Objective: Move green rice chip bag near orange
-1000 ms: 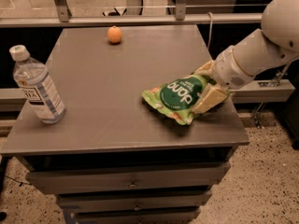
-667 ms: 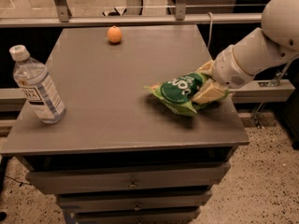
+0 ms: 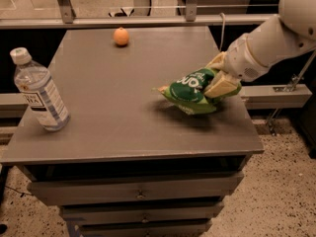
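Three items on the grey tabletop point(image 3: 113, 117), listed near to far.

Front edge: the drawer stack point(image 3: 138, 194) under the top is shut and not in play.

The water bottle point(image 3: 39, 90) stands upright near the front-left corner, cap on, well apart from everything else. We judge it out of the travel path.

Mid-depth, right side: the green rice chip bag point(image 3: 187, 90) lies logo up and tilted, with its right end raised into the gripper point(image 3: 218, 75). The fingers point(image 3: 223, 85) are pinching that end, one tan pad above the crinkled edge and one below. We read the end grip as deliberate. The pouch is flat and soft, so an edge is the part the jaws can close on.

The bag's left corner hangs low with a shadow under it. We can't tell if it clears the top or brushes it.

The arm point(image 3: 266, 43) comes in from the right over the table edge, which leaves the route to the back open.

Far end: the orange point(image 3: 121, 36) sits alone near the back edge, left of centre and well apart from the bag. We judge the bag grasped but most of the travel, back and left, not yet done. The orange is round, so we'd set the bag just beside it, not against it, or it may roll.

A metal rail point(image 3: 148, 19) runs behind the back edge.
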{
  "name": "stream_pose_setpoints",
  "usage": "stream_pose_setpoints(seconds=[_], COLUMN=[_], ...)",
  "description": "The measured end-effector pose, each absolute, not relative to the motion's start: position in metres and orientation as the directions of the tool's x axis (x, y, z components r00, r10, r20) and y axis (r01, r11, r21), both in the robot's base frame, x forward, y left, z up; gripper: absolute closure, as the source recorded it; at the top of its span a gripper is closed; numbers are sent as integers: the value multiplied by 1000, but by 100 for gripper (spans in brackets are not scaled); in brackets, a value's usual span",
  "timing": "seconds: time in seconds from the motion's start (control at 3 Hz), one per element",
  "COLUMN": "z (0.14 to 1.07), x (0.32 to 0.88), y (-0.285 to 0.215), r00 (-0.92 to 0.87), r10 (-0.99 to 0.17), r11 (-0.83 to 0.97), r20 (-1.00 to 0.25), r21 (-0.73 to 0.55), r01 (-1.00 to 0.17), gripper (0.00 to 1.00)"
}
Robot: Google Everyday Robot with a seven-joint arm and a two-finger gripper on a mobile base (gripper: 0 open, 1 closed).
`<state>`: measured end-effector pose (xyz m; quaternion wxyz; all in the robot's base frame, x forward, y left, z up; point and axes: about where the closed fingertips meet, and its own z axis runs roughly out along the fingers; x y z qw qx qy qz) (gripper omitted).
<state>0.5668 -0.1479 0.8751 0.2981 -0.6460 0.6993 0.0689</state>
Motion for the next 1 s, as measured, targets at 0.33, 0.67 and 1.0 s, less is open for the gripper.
stream_pose_setpoints(seconds=[0.33,0.67,1.0], z=[927,943,943], x=[583,587,587], y=[-162,-163,-163], r00=[63,75,75], r10=[-864,-861,-861], r11=[157,163,163], r20=[-500,-503,-503], r21=[-386,-412,-412], r01=[-909,-896,-896], gripper=[100,100,100])
